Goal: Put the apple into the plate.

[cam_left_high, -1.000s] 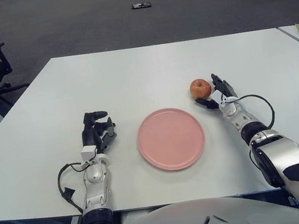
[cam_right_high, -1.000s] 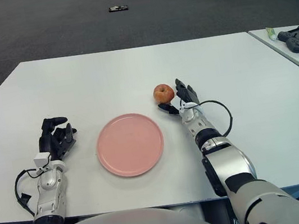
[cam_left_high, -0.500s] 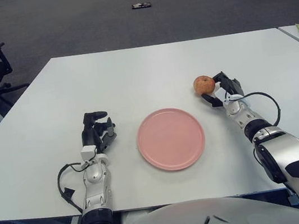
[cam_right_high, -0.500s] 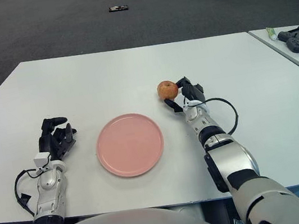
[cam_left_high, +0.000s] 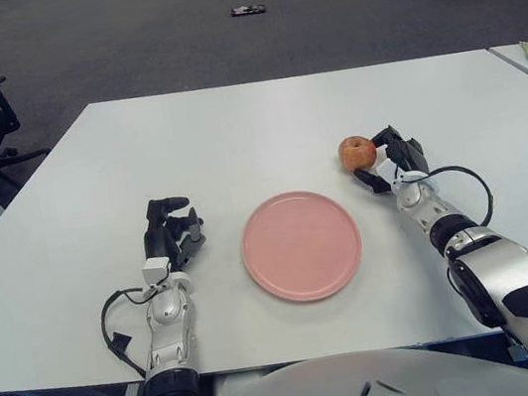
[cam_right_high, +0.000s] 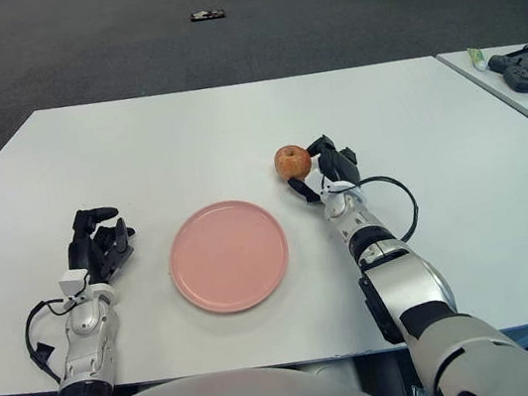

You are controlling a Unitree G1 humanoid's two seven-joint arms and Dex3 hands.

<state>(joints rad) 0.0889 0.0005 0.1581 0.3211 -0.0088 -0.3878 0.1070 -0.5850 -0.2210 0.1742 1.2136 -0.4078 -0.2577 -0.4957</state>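
Right robot hand (cam_left_high: pixel 385 161) grasping apple (cam_left_high: pixel 356 152), right of pink plate (cam_left_high: pixel 302 244); left robot hand (cam_left_high: pixel 170 235) curled, left of plate

The round red apple (cam_left_high: pixel 356 151) touches the white surface (cam_left_high: pixel 234 132) beneath it.

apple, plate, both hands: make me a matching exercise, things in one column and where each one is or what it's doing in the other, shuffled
Things:
1. apple
2. plate
3. left hand
4. right hand

Places or states:
A. pink, lying bare on the white table between the two hands
B. idle, to the left of the plate
C. held at its right side, beyond the plate's far right rim
D. fingers closed around the fruit

Pairs: 1-C, 2-A, 3-B, 4-D
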